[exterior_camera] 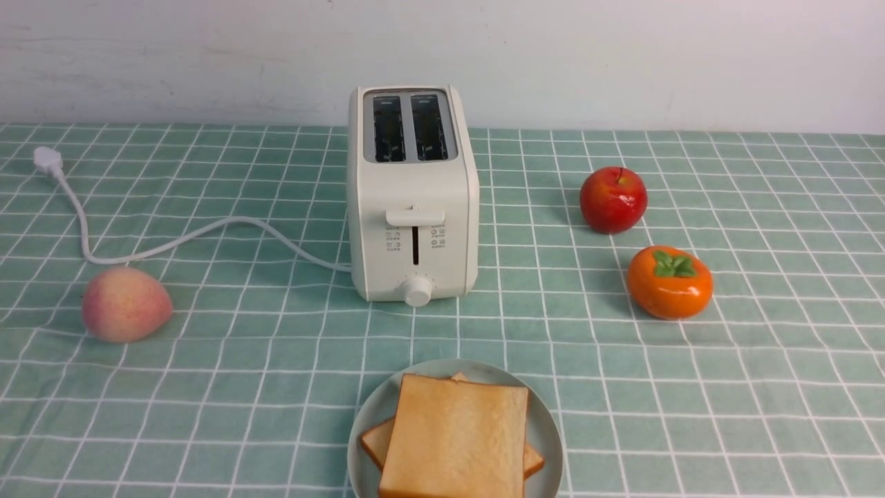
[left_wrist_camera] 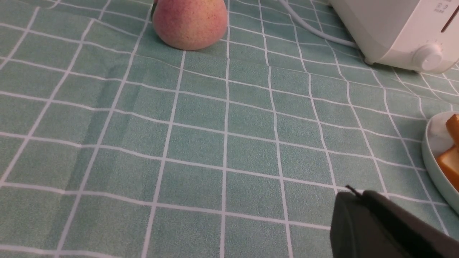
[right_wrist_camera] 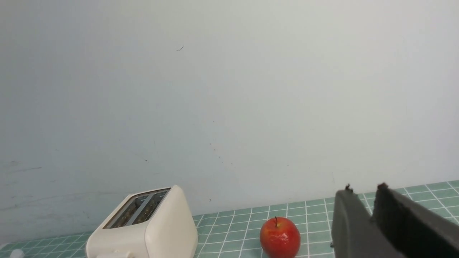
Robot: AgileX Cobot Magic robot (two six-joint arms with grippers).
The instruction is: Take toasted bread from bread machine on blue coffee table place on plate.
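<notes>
Hovering low over the blue coffee table [left_wrist_camera: 200, 143], the left gripper [left_wrist_camera: 353, 195] shows in its wrist view with its dark fingers pressed together and nothing between them. Just beyond it lies the rim of the plate [left_wrist_camera: 432, 157], with orange-brown crust edges of the toasted bread [left_wrist_camera: 451, 163] peeking in. The right gripper [right_wrist_camera: 364, 193] points up and away toward the wall in its own view; a narrow slit separates its two dark fingers, so they stand slightly apart and pinch nothing. Neither arm appears in the front view.

Outward from the grippers, the plate [exterior_camera: 366, 422] sits at the near edge of the table, in front of the bread machine [exterior_camera: 413, 200]. Both slices of toasted bread [exterior_camera: 456, 443] rest on it, one laid on top of the other, the lower slice turned so its corners stick out at the sides. The bread machine's two slots look dark and empty, and its lever sits at the top of its slot. Its white cord [exterior_camera: 173, 242] trails off to the left, unplugged, past a peach [exterior_camera: 126, 304]. A red apple [exterior_camera: 613, 199] and an orange persimmon [exterior_camera: 669, 281] stand to the right, well apart from the plate.

Judging by this, the task looks essentially complete: no bread remains in the machine, both slices are plated, and what remains seems only for the arms to settle at rest.
</notes>
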